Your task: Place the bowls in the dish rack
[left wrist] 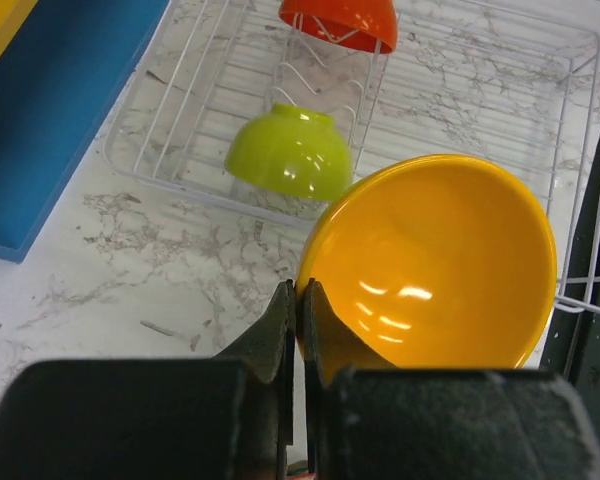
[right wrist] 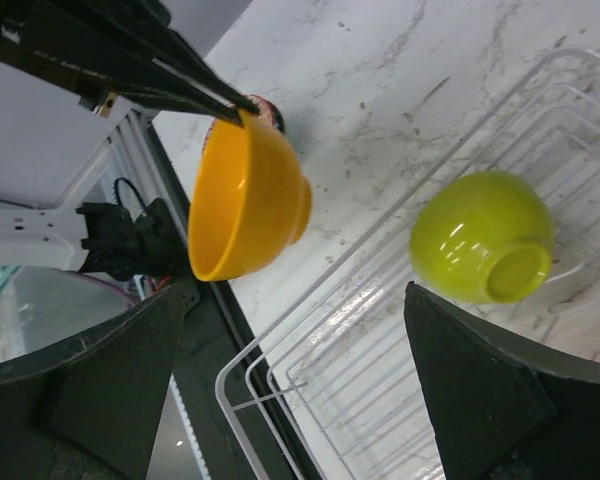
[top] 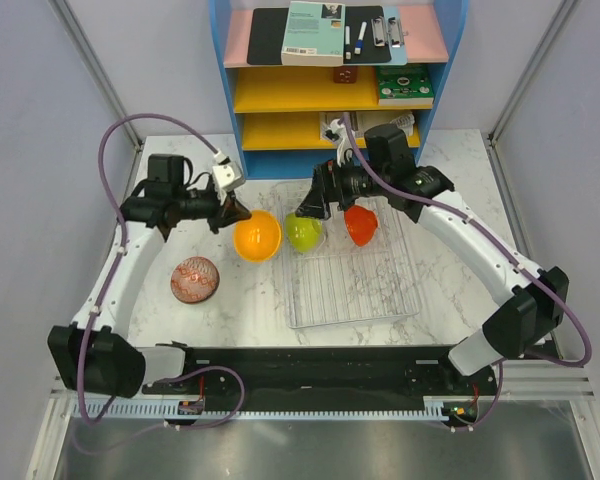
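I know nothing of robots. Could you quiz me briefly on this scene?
1. True or false: the left gripper pinches the orange bowl by its rim.
2. How many bowls sit in the dish rack?
3. Where is the speckled red bowl? A on the table; B in the rack; C in the left gripper.
Key: 1 true. 2 two, the lime-green bowl and the red bowl. 3 A.
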`<act>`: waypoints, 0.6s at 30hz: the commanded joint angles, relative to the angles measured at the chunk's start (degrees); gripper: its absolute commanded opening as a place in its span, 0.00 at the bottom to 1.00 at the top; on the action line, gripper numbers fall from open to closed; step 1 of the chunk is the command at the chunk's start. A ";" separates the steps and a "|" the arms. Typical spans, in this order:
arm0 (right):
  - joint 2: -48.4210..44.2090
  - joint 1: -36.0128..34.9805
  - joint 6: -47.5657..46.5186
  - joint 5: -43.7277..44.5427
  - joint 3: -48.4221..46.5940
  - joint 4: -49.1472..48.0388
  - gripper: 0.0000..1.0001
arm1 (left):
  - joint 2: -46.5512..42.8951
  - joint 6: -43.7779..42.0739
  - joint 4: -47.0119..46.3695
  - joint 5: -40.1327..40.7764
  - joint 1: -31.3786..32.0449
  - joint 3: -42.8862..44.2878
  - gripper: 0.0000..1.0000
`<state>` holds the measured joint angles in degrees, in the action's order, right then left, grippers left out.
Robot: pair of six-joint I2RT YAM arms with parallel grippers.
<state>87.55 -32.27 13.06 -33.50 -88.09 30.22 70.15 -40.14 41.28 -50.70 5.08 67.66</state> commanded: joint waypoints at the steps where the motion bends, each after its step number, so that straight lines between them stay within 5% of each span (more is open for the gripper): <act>1: 2.10 2.47 7.66 -12.81 1.43 -6.21 0.98 | 6.22 7.97 -7.79 2.88 4.93 8.80 0.02; 18: 6.41 5.29 9.53 -20.02 6.00 -11.49 0.97 | 10.80 12.54 -12.27 2.01 14.34 15.49 0.02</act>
<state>93.25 -28.49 21.61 -49.60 -82.50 22.76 82.72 -30.68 32.12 -45.67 18.96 80.36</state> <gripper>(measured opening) 0.975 0.040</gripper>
